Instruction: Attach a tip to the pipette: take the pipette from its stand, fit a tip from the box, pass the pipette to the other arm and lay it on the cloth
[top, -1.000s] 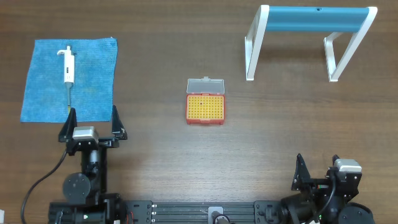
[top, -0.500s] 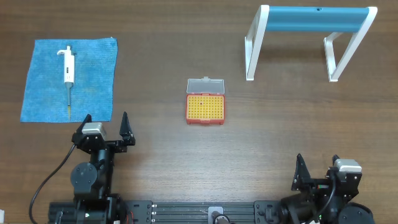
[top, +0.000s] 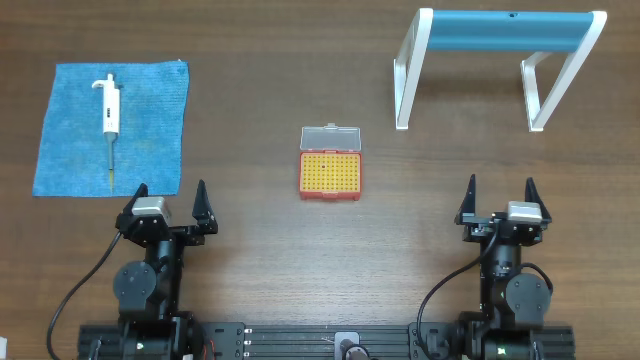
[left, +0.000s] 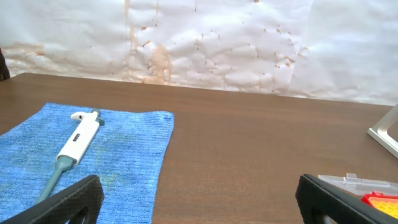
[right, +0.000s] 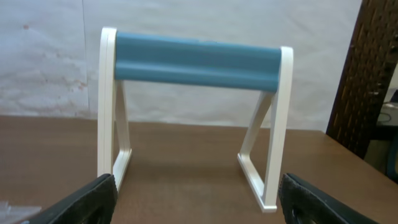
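Observation:
The white pipette (top: 108, 108) with a yellow tip lies lengthwise on the blue cloth (top: 150, 140) at the far left; the left wrist view shows the same pipette (left: 78, 138) on the cloth (left: 134, 146). The orange tip box (top: 331, 175) sits mid-table, lid open. The blue-and-white stand (top: 500, 32) is at the back right and carries nothing; it faces the right wrist view as stand (right: 196, 62). My left gripper (top: 170, 200) is open, just in front of the cloth's near edge. My right gripper (top: 499, 194) is open, well in front of the stand.
Bare wooden tabletop (top: 420, 200) lies between the tip box and both arms. A paper-covered wall (left: 249, 43) rises behind the table. The tip box corner (left: 373, 198) shows beside my left gripper's right finger.
The left gripper pulled back from the cloth and turned slightly right, then held. The right arm rose from its folded pose at the bottom right and now points up toward the stand.

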